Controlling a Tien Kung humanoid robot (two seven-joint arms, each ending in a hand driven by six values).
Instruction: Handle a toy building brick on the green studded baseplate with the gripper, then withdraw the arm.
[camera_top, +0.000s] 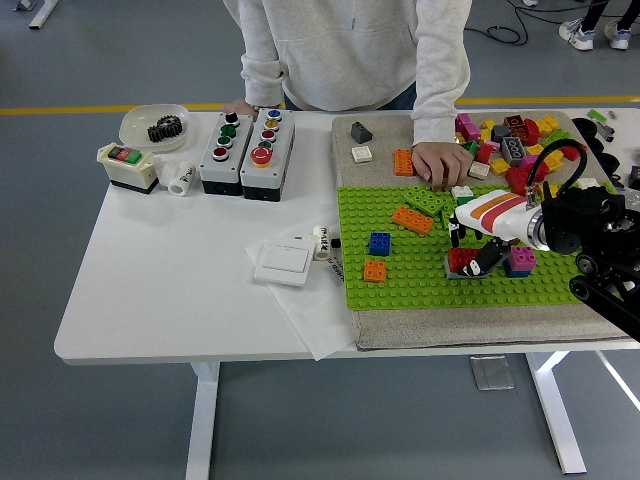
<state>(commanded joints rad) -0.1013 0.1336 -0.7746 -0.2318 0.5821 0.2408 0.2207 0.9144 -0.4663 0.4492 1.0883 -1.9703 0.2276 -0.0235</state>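
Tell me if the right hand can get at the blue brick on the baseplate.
Probably yes: the blue brick stands alone on the baseplate, left of the right hand, with only open studs between.

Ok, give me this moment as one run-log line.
right hand: fingers down on red brick | site: green baseplate | left arm: out of view | person's hand: resting at far edge

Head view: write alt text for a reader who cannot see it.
The robot's right hand reaches in from the right, fingers around a red brick on the green baseplate. Blue and orange bricks sit further left on the plate. A person at the far side rests a hand by a loose brick pile.
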